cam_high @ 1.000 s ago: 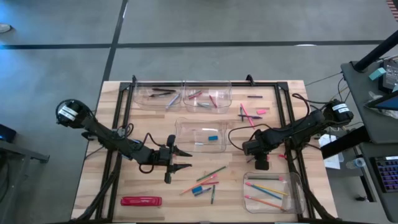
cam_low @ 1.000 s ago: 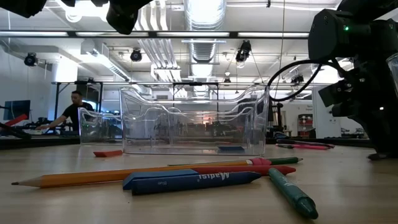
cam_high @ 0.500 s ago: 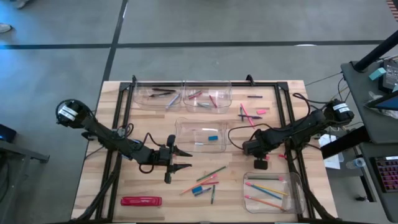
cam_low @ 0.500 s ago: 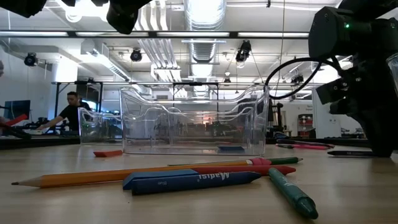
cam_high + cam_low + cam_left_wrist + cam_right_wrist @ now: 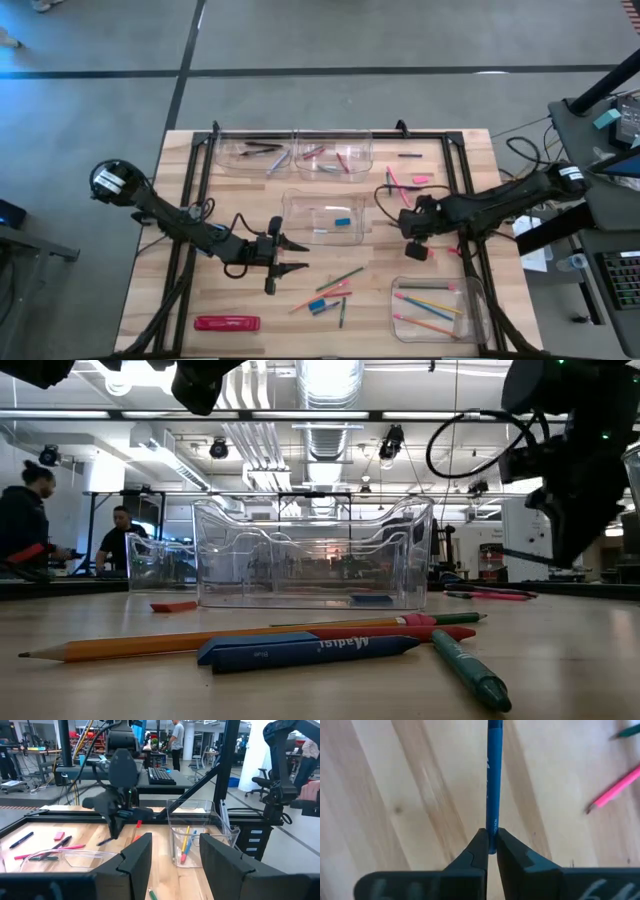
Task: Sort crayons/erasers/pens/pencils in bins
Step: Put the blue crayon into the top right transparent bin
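A: Right end effector (image 5: 489, 851) has lifted off the counter (image 5: 180, 300) & swung toward the middle bin (image 5: 300, 205) since a sec ago. Closed on a blue pen (image 5: 493, 780) now, pinched near one end.

B: Where's it headed?

A: Prob. the pen bin (image 5: 250, 152) at the far left corner w/ dark sticks in it. Grip's at the tip, so the long free end could swing; best to move slow, keep it clear of bin walls, lower it along the bin's length before letting go.

B: Left one?

A: Left end effector (image 5: 287, 256) hangs near the counter centre, fingers (image 5: 135, 860) apart, nothing betw. them. Pencils (image 5: 340, 281) lie near the front edge.
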